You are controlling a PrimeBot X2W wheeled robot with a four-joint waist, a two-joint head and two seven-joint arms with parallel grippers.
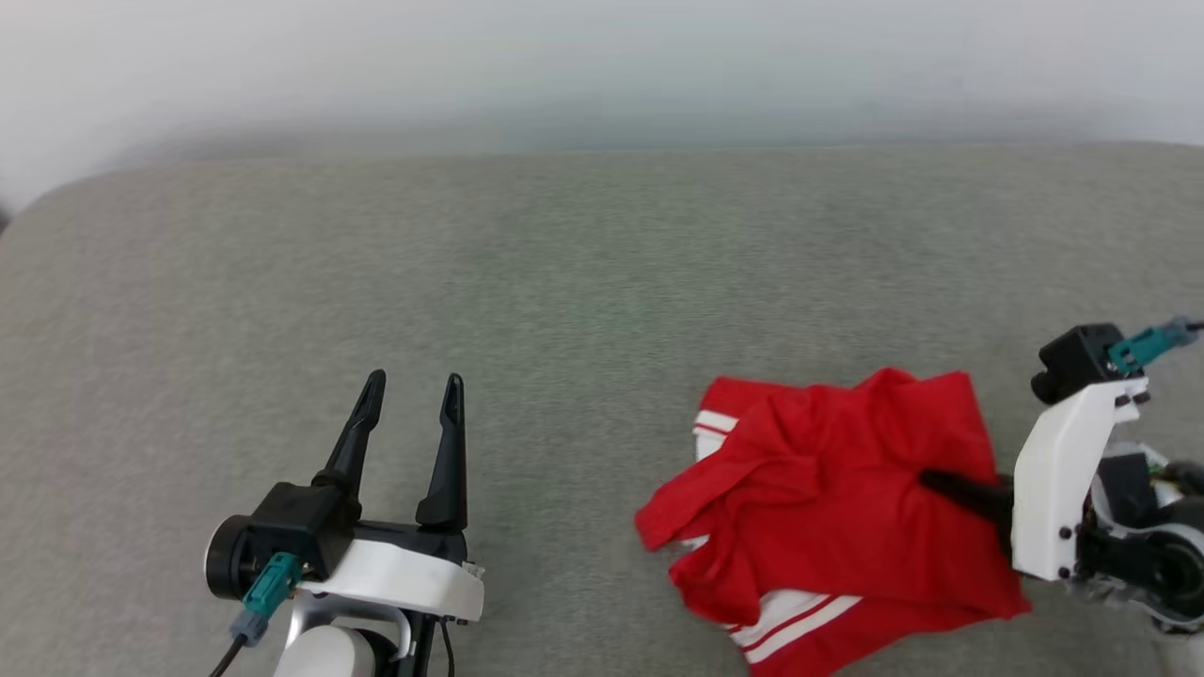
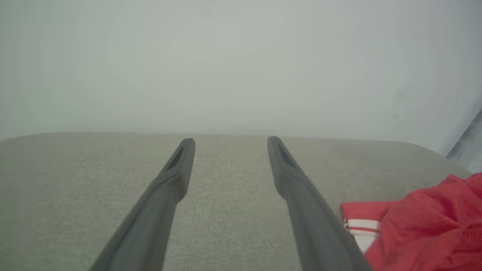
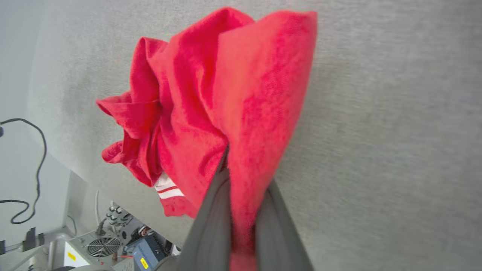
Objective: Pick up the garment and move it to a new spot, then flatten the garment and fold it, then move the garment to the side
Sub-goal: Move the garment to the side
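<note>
Garment (image 1: 828,489) cloth is pinched between the two dark fingers of our right gripper (image 3: 244,188). They are closed on a red fold that bulges up past them in the right wrist view. In the head view that gripper reaches in from the right and bites near the right-hand middle of the cloth. Outward from the grip, it lies crumpled at the lower right of the grey fabric surface (image 1: 564,282), with white striped trim showing at its near edge and far left corner. The gripped part is clear of the surface. Our left gripper (image 1: 415,381) is moving well apart to the left, fingers spread and empty. We judge that we are in the first step, picking up and moving, with the hold made and the carry not yet done. The next move calls for lifting high enough that the trailing cloth does not drag, carrying it toward the open middle, and setting it down where both grippers can reach to spread it.
</note>
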